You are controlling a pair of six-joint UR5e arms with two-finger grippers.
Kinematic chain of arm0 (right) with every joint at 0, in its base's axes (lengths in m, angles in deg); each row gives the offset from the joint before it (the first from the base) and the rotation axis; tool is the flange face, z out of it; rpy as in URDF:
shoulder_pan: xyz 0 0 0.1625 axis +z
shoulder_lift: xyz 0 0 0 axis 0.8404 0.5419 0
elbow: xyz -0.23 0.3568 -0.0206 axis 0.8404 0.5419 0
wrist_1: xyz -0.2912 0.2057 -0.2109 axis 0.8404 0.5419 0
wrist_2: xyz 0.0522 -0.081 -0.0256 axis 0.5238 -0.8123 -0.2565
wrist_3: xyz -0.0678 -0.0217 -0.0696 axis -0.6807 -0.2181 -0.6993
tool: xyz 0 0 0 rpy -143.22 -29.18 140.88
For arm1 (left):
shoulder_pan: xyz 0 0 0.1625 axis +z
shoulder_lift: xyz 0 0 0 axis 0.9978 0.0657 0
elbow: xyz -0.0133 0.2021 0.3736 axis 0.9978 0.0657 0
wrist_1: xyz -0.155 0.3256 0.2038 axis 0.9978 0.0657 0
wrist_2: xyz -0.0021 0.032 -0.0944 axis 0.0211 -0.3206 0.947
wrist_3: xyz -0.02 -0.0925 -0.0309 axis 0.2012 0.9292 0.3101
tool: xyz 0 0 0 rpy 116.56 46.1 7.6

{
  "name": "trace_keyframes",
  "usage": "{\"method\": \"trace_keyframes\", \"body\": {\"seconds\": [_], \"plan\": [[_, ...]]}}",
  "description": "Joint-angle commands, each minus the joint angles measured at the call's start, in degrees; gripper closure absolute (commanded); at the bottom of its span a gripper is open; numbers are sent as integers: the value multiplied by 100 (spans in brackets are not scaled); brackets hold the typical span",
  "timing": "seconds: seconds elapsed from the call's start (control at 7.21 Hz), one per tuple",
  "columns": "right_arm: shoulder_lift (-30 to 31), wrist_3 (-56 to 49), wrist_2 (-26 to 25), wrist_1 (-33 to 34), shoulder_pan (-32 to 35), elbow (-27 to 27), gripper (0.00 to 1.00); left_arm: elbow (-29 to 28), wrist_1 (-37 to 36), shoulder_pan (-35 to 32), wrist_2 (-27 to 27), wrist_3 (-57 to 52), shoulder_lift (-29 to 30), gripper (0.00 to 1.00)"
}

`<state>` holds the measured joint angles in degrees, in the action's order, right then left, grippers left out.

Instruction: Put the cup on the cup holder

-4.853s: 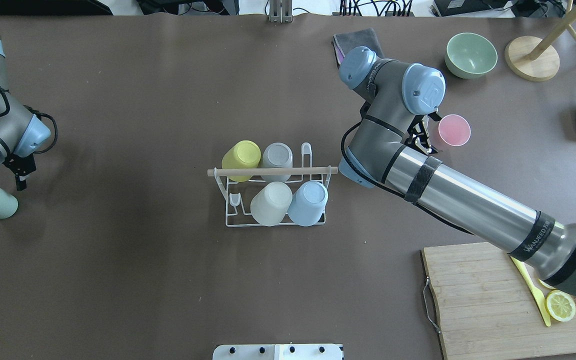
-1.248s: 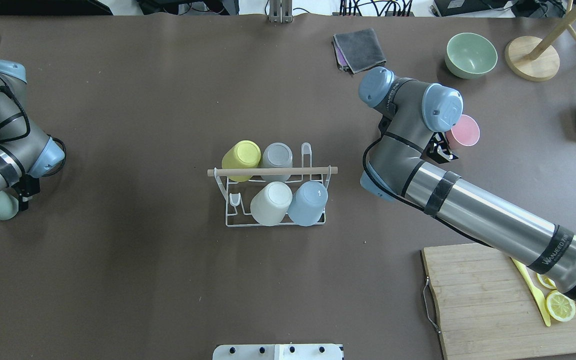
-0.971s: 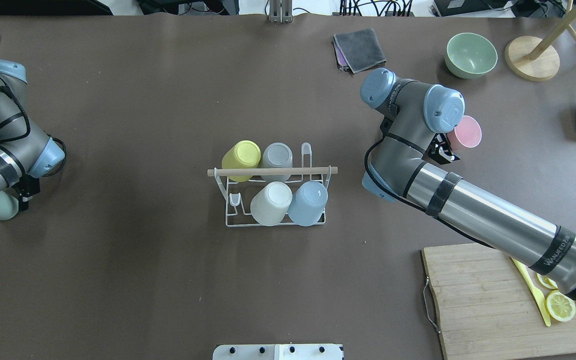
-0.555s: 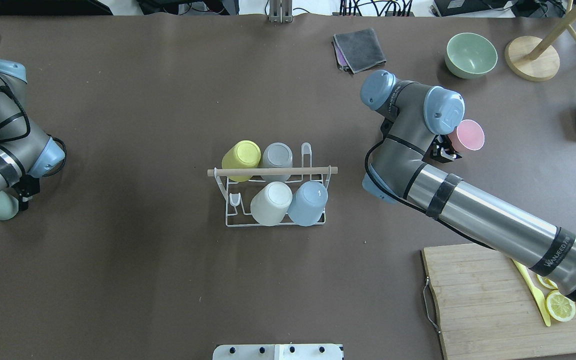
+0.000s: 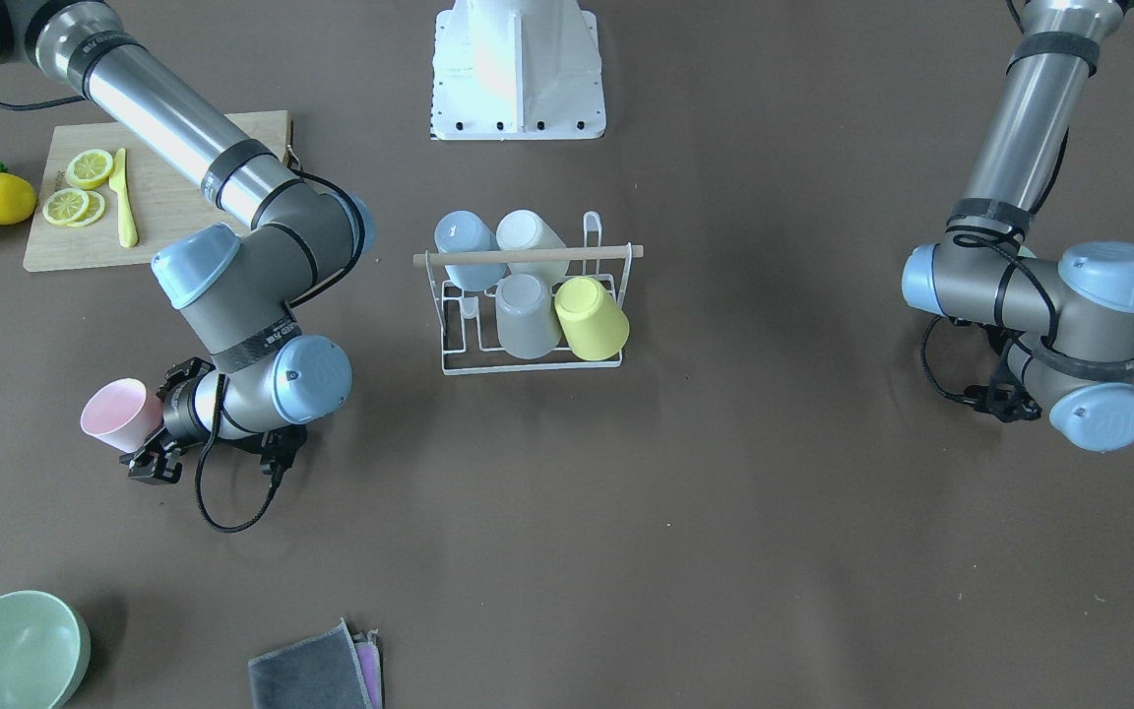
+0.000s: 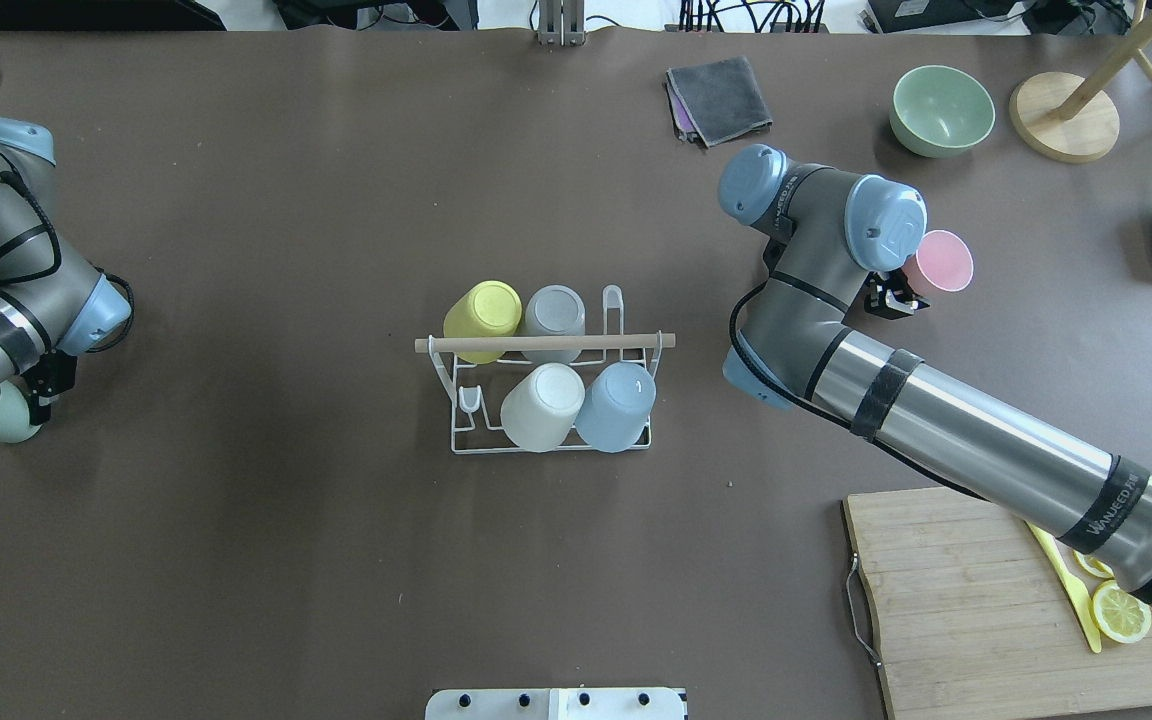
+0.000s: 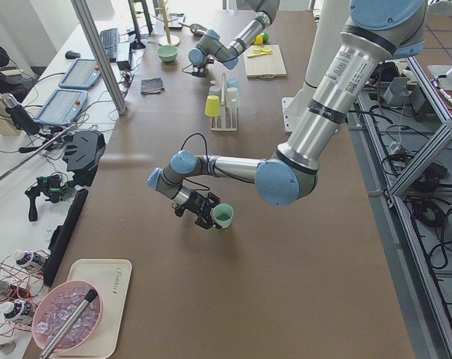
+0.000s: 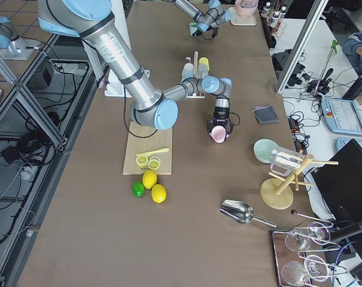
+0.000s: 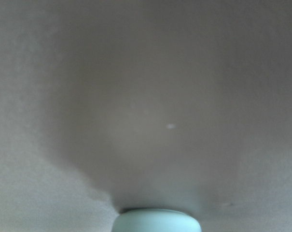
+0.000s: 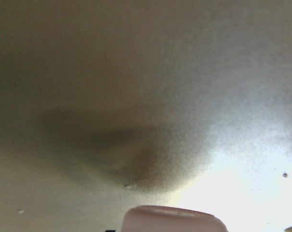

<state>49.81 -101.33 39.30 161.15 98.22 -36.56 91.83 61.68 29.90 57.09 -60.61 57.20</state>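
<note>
The cup holder (image 6: 436,346) stands in the middle of the table, its wooden rod running left to right. Four cups already sit upturned on it: a yellow cup (image 6: 483,310) and a grey cup (image 6: 554,312) on the far row, a white cup (image 6: 543,405) and a blue cup (image 6: 616,405) on the near row. Two prongs stand bare, the far right prong (image 6: 613,300) and the near left prong (image 6: 469,398).

Well to the right of the rack, the right gripper (image 6: 898,292) has its fingers closed on a pink cup (image 6: 943,261), held on its side with the mouth turned away from the rack. Far to the left, the left gripper (image 6: 41,385) is closing on a green cup (image 7: 223,215), also on its side and mostly hidden under the arm in the overhead view. Whether either cup is clear of the table cannot be told.

Further out lie a grey cloth (image 6: 719,98) and a green bowl (image 6: 942,110) on the far side, and a cutting board (image 6: 996,610) at the near right.

Only the pink cup seems to be in hand, so the step appears to be still the grasping of the cups. The next move likely calls for bringing one cup over a bare prong, turning its mouth downward, and lowering it onto the prong. It must clear the rod and the neighbouring cups. The pink cup suits the far right prong, the green one the near left.
</note>
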Motion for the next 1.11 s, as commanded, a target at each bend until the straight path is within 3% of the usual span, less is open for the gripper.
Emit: {"method": "trace_keyframes", "body": {"seconds": [0.0,0.42,0.55,0.83,0.97], "plan": [[-27,-131,-31,-25,184,5,100,107,-217,-9,-8,-3,0,71],[-45,-184,13,-113,430,-30,100,1002,-1174,-105,-447,-12,0,90],[-28,-176,187,-104,562,-196,100,1178,-1272,-419,-595,-12,9,97],[112,-115,984,62,1087,-870,100,1556,-1344,-948,-650,-12,18,100],[557,-36,1294,54,1221,-1614,100,1889,-1326,-1045,-841,-3,18,100]]}}
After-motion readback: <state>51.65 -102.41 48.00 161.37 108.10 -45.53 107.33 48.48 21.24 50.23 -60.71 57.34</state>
